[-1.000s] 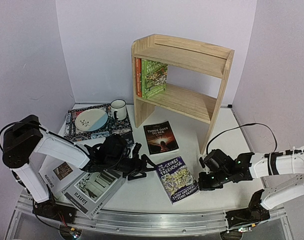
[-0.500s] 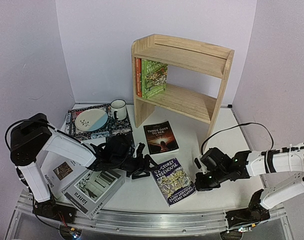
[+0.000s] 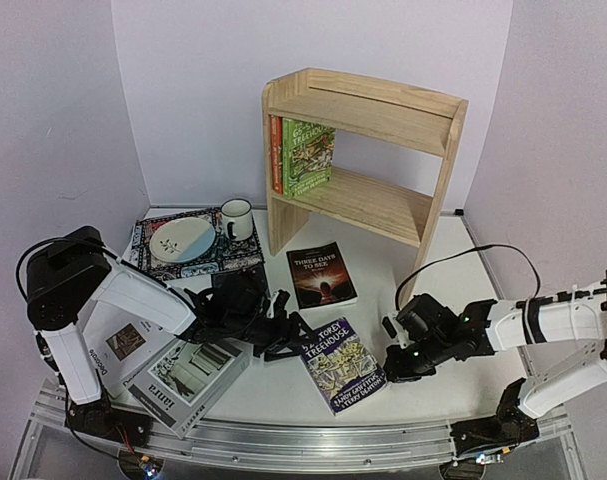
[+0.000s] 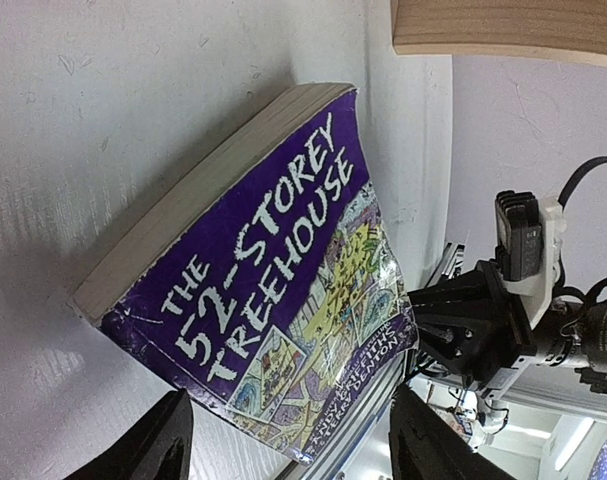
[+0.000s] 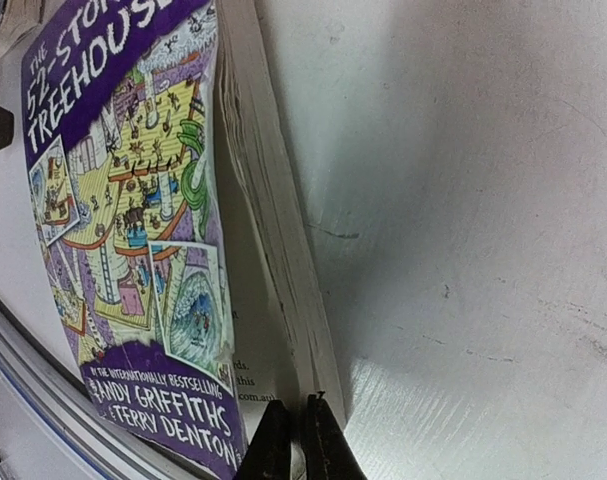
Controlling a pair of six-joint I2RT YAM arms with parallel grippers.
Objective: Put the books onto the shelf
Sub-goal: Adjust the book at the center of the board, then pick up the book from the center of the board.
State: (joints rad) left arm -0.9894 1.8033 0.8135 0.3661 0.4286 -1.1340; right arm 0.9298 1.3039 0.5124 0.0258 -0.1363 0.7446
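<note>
Count of the scene.

- Light pine open bookshelf (image 3: 383, 100): 1, with two tiers.
- Books in plain view: 6.
  - Standing on the lower tier: 2. These are the green cartoon Treehouse paperback (image 3: 308, 157) and the orange-spined paperback (image 3: 276, 155).
  - Lying flat on the white table (image 3: 283, 400): 4. These are the black "Three Days to See" book (image 3: 321, 275), purple "52-Storey Treehouse" paperback (image 3: 341, 365), grey "ianra" book (image 3: 188, 378) and thick white "Decorate" book (image 3: 113, 350).
- Patterned placemat (image 3: 148, 258): 1.
- Pale round plate (image 3: 183, 238): 1.
- White mug (image 3: 237, 218): 1.
- White robot arms: 2, the left arm (image 3: 133, 300) and the right arm (image 3: 553, 322).

Purple, pine, pattern.
Treehouse paperback (image 3: 343, 365) purple, white lettering, yellow cartoon panels; shelf (image 3: 383, 120) pale pine, green book (image 3: 309, 156) and orange spine (image 3: 276, 155) at its 9 o'clock; placemat (image 3: 143, 262) dark, ornately patterned.
</note>
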